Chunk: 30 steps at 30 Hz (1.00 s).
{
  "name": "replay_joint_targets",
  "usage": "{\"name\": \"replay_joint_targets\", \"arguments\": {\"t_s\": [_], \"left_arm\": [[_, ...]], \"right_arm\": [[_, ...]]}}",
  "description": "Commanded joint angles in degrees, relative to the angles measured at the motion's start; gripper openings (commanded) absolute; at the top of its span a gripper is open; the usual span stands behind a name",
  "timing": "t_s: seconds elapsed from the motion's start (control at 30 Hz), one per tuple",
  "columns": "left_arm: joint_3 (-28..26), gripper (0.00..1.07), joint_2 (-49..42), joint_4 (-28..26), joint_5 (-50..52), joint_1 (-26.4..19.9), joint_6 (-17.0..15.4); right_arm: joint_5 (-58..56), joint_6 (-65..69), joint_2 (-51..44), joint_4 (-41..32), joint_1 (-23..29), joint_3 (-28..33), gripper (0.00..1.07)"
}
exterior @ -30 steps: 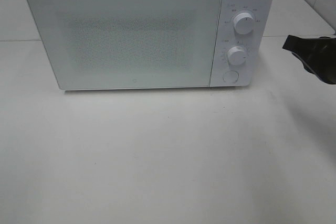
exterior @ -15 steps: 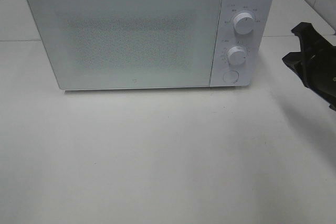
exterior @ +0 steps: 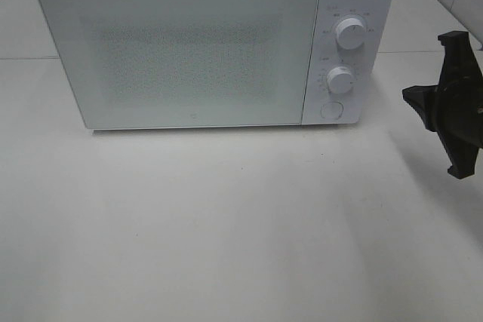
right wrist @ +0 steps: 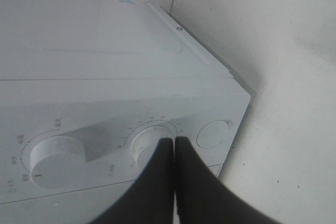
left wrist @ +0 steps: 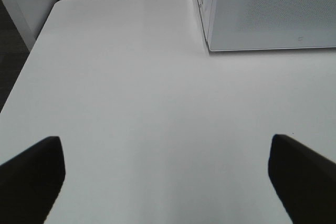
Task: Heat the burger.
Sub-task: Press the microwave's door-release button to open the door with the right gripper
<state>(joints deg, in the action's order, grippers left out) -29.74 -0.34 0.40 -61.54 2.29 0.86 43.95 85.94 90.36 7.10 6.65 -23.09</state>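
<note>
Clenched on nothing, the right gripper [right wrist: 173,142] is pointing at the dial [right wrist: 143,144] ahead of its tips, and its shut fingers are still short of it.

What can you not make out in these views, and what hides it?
- The burger: in no view; the microwave door is frosted, the inside hidden.
- The lower dial: right wrist view, partly covered by the shut right gripper; markings too small in the high view.
- The left gripper: left wrist view, cut off by the picture's edge; absent from the high view.
</note>
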Motion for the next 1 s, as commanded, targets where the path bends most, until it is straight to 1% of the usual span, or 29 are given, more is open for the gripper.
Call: {"name": "replay_joint_targets", "arguments": {"t_s": [0.03, 0.07, 0.1, 0.13, 0.2, 0.23, 0.3, 0.33, 0.37, 0.43, 0.47, 0.5, 0.53, 0.57, 0.67, 0.73, 0.8, 0.83, 0.97, 1.0], "left_arm": [[0.0, 0.98, -0.1, -0.4, 0.2, -0.2, -0.1], [0.0, 0.98, -0.1, -0.4, 0.2, -0.2, -0.1], [0.0, 0.98, -0.1, -0.4, 0.2, -0.2, -0.1], [0.0, 0.98, -0.1, -0.4, 0.2, -0.2, -0.1], [0.0, 0.98, -0.1, -0.4, 0.2, -0.2, -0.1], [0.0, 0.98, -0.1, -0.4, 0.2, -0.2, -0.1], [0.0, 0.98, -0.1, -0.4, 0.2, -0.2, -0.1], [0.0, 0.98, -0.1, -0.4, 0.2, -0.2, -0.1], [0.0, 0.98, -0.1, -0.4, 0.2, -0.2, -0.1], [0.0, 0.98, -0.1, -0.4, 0.2, -0.2, -0.1], [0.0, 0.98, -0.1, -0.4, 0.2, -0.2, -0.1], [0.0, 0.98, -0.1, -0.4, 0.2, -0.2, -0.1], [0.0, 0.98, -0.1, -0.4, 0.2, -0.2, -0.1], [0.0, 0.98, -0.1, -0.4, 0.2, -0.2, -0.1], [0.0, 0.98, -0.1, -0.4, 0.2, -0.2, -0.1], [0.0, 0.98, -0.1, -0.4, 0.2, -0.2, -0.1], [0.0, 0.98, -0.1, -0.4, 0.2, -0.2, -0.1], [0.0, 0.98, -0.1, -0.4, 0.2, -0.2, -0.1], [0.0, 0.98, -0.1, -0.4, 0.2, -0.2, -0.1], [0.0, 0.98, -0.1, -0.4, 0.2, -0.2, -0.1]], "right_arm": [[0.2, 1.2, -0.1, -0.8, 1.1, 0.4, 0.00], [0.1, 0.6, -0.1, -3.6, 2.8, 1.0, 0.00], [0.2, 0.1, 0.1, -4.9, 3.9, 1.1, 0.00], [0.2, 0.1, 0.1, -4.9, 3.9, 1.1, 0.00], [1.8, -0.5, 1.7, -10.2, 7.2, 1.7, 0.00], [1.8, -0.5, 1.7, -10.2, 7.2, 1.7, 0.00], [4.3, -0.5, 3.6, -13.7, 9.9, 1.9, 0.00], [4.3, -0.5, 3.6, -13.7, 9.9, 1.9, 0.00], [5.4, -0.5, 4.5, -15.4, 11.5, 1.9, 0.00], [5.6, -0.5, 5.0, -16.7, 12.5, 1.9, 0.00], [6.1, -0.7, 5.7, -19.8, 14.3, 1.9, 0.00], [6.1, -0.7, 5.7, -19.8, 14.3, 1.9, 0.00], [6.4, -1.0, 6.2, -21.5, 15.4, 1.9, 0.00], [7.0, -1.5, 7.2, -24.8, 17.3, 1.9, 0.00], [7.2, -1.5, 7.6, -26.2, 18.0, 1.9, 0.00], [8.5, -1.6, 8.8, -29.7, 20.6, 1.8, 0.00], [8.5, -1.6, 8.8, -30.3, 21.1, 1.8, 0.00], [8.6, -1.7, 8.9, -32.3, 21.7, 1.8, 0.01], [8.6, -1.8, 8.9, -34.3, 21.8, 1.8, 0.01], [8.6, -1.7, 8.9, -36.1, 21.8, 1.8, 0.01]]}}
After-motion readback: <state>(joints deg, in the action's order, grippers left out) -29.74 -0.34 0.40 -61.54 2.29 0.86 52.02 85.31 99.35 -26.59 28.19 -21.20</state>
